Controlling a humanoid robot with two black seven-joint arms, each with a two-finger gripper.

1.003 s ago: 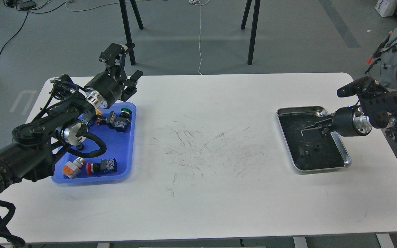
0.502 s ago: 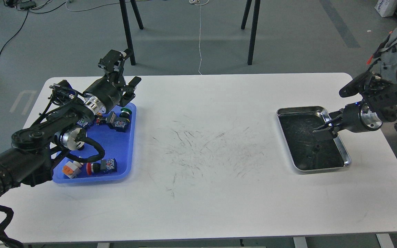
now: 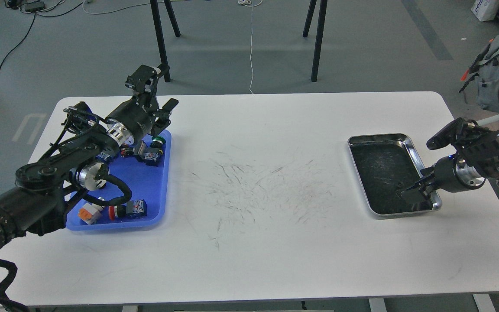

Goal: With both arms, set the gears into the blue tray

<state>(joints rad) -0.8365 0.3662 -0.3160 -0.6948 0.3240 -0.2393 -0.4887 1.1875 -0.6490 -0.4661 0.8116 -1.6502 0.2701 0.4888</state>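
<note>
1. Table (image 3: pixel 249 242), white and marked with dark scuffs at its middle, carries two trays well apart: the blue tray (image 3: pixel 154 190) at the left and a silver metal tray (image 3: pixel 405 141) with a dark inside at the right.
2. The blue tray holds several push-button switches, among them one with a green cap (image 3: pixel 158 139) at the far end and one with a red cap (image 3: pixel 113 211) near the front rim.
3. The left arm comes in over the blue tray and covers much of it; the left gripper (image 3: pixel 156 93) is raised above the tray's far edge, its two fingers spread apart with nothing between them.
4. The right gripper (image 3: pixel 412 193) hangs over the near right corner of the silver tray; its fingers are dark against the dark tray floor, so I cannot tell whether they are apart, together or clamped on anything.
5. The gears cannot be made out with certainty: any lying in the silver tray are lost in its dark, scratched inside, and any in the blue tray are hidden by the arm.
</note>
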